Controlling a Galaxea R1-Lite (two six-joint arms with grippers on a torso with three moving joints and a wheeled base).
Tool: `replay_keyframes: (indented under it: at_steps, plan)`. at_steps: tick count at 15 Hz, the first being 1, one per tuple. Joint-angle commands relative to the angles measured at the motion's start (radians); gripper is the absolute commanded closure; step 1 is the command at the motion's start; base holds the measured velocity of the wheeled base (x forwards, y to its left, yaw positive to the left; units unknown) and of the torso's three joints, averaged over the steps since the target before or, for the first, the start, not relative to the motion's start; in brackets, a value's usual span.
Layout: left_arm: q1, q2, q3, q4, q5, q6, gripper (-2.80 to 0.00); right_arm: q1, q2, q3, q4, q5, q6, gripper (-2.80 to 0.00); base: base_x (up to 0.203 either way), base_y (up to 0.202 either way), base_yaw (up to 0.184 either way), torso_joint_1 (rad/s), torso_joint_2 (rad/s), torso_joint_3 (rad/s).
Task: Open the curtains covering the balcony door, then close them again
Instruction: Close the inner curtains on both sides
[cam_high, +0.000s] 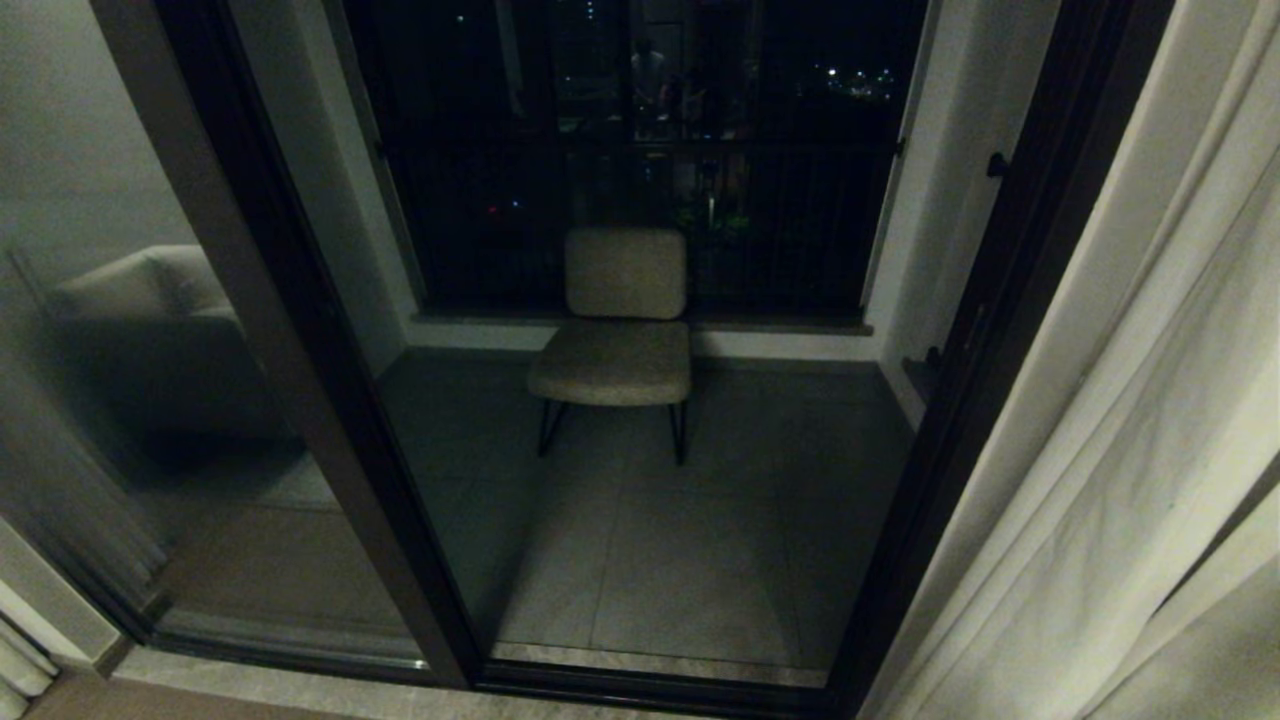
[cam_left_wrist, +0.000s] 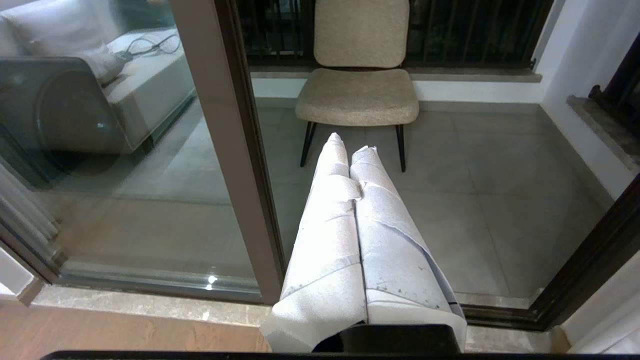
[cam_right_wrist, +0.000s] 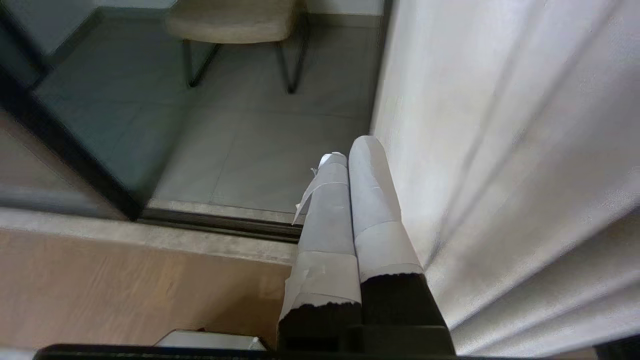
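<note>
Beside the drawn-back curtains (cam_right_wrist: 500, 150), right pincer (cam_right_wrist: 350, 150) closed and empty; left pincer (cam_left_wrist: 350, 145) likewise; no writing.

One chair (cam_high: 617, 330) stands on the balcony. One curtain (cam_high: 1110, 450) panel shows fully at the right; a sliver of a second shows at the far left. One door (cam_high: 300, 330) frame with two glass panes. Two grippers: left gripper (cam_left_wrist: 350, 142), right gripper (cam_right_wrist: 352, 150). One sofa (cam_left_wrist: 125, 85) shows in the glass.
</note>
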Motion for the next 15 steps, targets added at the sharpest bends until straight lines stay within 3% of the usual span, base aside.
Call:
replay_keyframes:
  at_steps: [1,6,15]
  plan:
    - [0.0,0.0,0.0,0.0,0.0,0.001,0.0,-0.063,-0.041,0.0,-0.002,0.006,-0.001,0.0,0.0,0.0,0.0,0.0,0.0,0.0]
    - [0.001,0.0,0.0,0.0,0.0,0.0,0.0,-0.07,-0.281,0.0,-0.004,0.02,0.001,0.0,0.0,0.0,0.0,0.0,0.0,0.0]
    - [0.0,0.0,0.0,0.0,0.0,-0.001,0.0,-0.07,-0.281,0.0,-0.004,0.017,0.002,0.0,0.0,0.0,0.0,0.0,0.0,0.0]
